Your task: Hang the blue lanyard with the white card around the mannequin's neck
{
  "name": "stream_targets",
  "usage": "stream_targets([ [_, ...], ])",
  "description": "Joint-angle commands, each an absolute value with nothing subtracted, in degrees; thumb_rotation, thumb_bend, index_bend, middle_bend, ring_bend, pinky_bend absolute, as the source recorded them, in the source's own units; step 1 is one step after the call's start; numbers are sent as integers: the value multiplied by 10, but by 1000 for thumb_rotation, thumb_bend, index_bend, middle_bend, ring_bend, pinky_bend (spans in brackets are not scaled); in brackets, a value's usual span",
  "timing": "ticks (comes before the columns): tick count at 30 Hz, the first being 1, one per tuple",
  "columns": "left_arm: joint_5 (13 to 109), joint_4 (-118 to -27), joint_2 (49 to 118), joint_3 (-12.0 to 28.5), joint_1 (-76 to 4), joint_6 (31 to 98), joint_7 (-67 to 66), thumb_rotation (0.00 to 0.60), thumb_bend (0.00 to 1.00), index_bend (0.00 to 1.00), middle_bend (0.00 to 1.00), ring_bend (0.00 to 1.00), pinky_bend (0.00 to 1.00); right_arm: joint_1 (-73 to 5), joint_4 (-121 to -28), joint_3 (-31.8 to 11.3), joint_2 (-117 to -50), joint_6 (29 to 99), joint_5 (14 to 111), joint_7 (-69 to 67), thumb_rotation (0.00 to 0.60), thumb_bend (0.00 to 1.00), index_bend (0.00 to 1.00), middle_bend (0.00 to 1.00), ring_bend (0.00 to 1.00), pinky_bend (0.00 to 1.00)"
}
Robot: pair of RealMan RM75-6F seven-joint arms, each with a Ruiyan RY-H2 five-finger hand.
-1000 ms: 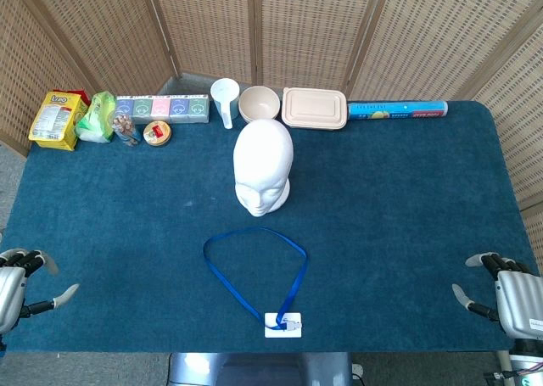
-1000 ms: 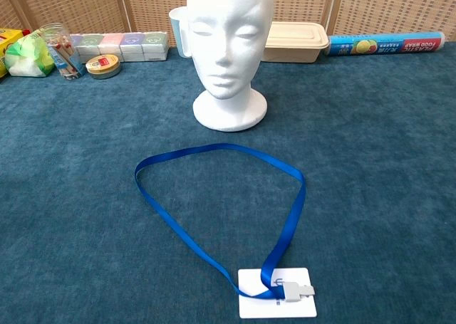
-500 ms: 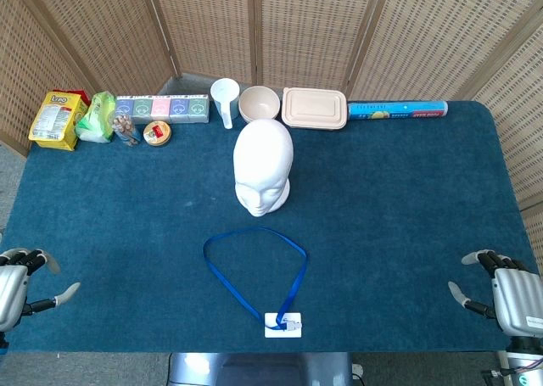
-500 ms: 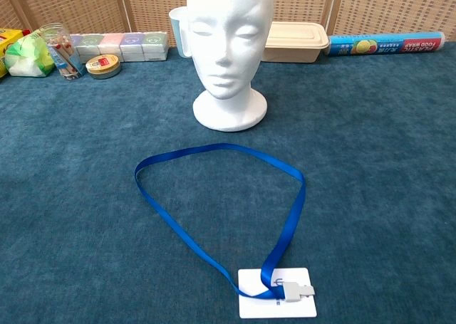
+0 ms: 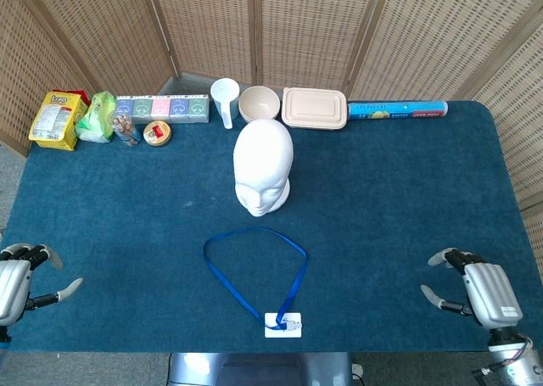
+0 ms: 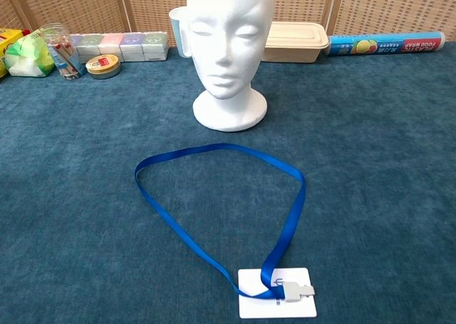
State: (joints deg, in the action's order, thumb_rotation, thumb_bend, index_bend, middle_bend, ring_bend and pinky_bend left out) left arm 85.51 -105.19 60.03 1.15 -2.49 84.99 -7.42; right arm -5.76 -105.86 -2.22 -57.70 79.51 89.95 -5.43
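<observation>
We see the lanyard (image 6: 214,210) lying flat on the table (image 5: 407,199) in an open loop just in front of the mannequin (image 5: 263,165), with the card (image 6: 278,293) at the end farthest from the head, near the front edge. Nothing holds it yet. Our left hand (image 5: 19,280) and right hand (image 5: 475,288) sit well apart from the loop, at the table's front corners, both empty with fingers spread.

We judge the ribbon to be light, limp and thin. It will sag and twist once lifted, and pressed flat against the cloth it may be hard to pinch. The card is the only stiff, weighted part, so it should swing and drag the loop down. Taking hold on the two sides of the loop, one hand each, seems best to us, keeping it wide enough to pass over the head.

Room is generous: bare cloth lies to either side of the mannequin. The bowl (image 5: 259,103) and box (image 5: 314,108) stand close behind it, and the foam head may tip if the ribbon snags.
</observation>
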Motion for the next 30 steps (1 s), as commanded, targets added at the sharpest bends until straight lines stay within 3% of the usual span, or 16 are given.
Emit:
stream_targets([
  [1, 851, -1056, 600, 15, -29, 846, -82, 290, 151, 521, 447, 377, 239, -71, -1055, -25, -586, 779, 899, -56, 445, 305, 419, 432, 476, 507],
  [5, 845, -1063, 599, 21, -36, 841, -93, 287, 151, 521, 447, 377, 240, -92, -1054, -31, -601, 760, 902, -42, 445, 305, 419, 481, 593, 637],
  [8, 837, -1067, 600, 27, -43, 834, -100, 289, 150, 521, 447, 377, 239, -107, -1053, -45, -628, 755, 895, -2, 446, 299, 419, 597, 784, 841],
  [12, 829, -1070, 602, 32, -51, 826, -108, 291, 151, 521, 447, 377, 239, -122, -1056, -59, -665, 753, 882, 72, 444, 297, 426, 764, 980, 985],
  [21, 816, -1066, 604, 44, -70, 808, -113, 289, 150, 521, 447, 377, 239, -156, -1084, -82, -733, 726, 821, 216, 446, 297, 465, 977, 1000, 1000],
  [30, 803, -1051, 607, 54, -92, 783, -108, 284, 150, 521, 447, 377, 239, -173, -1097, -94, -796, 740, 756, 334, 443, 298, 468, 1000, 1000, 1000],
])
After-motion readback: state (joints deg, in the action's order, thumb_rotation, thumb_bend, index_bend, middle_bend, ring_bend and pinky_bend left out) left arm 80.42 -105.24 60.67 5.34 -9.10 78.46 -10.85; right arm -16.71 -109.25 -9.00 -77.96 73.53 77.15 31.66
